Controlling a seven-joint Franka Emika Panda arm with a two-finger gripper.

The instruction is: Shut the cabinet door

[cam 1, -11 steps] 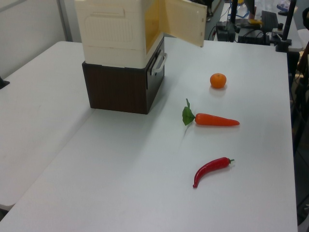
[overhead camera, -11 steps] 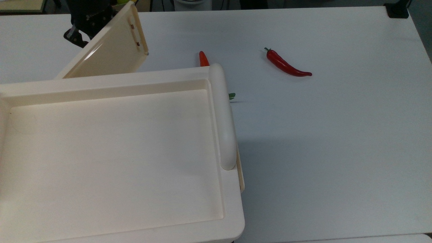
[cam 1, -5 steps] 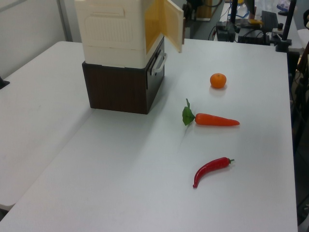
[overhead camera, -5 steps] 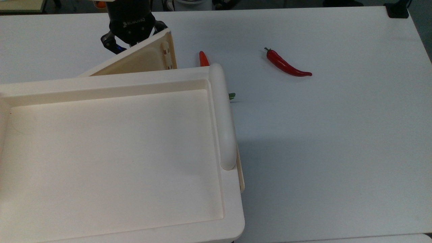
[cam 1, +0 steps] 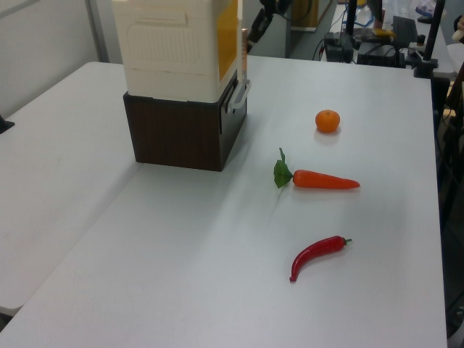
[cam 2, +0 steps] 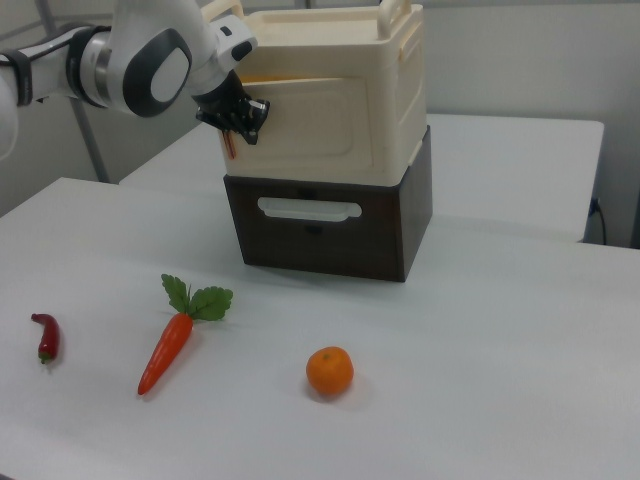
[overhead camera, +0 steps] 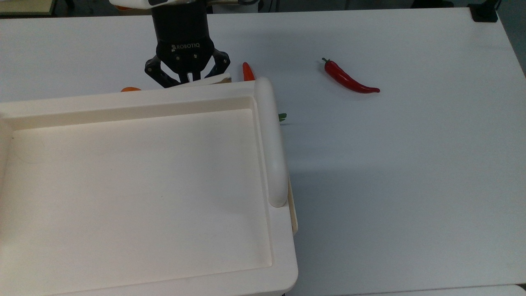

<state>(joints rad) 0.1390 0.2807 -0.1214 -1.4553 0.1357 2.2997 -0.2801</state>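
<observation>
Pressing the cabinet door [overhead camera: 205,81] near the counter's [overhead camera: 411,164] far edge, top view's gripper [overhead camera: 188,78] has fingers closed. Left view: door [cam 1: 242,43] almost flush with the cabinet [cam 1: 181,43]. Right view: gripper [cam 2: 240,125] against door [cam 2: 320,130].

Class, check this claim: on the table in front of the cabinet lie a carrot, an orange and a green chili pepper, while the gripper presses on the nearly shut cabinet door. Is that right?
Not quite: the chili pepper is red, not green, as the left view shows. The rest holds: the carrot and orange lie on the table before the cabinet, and the gripper is at the nearly shut cabinet door.
</observation>
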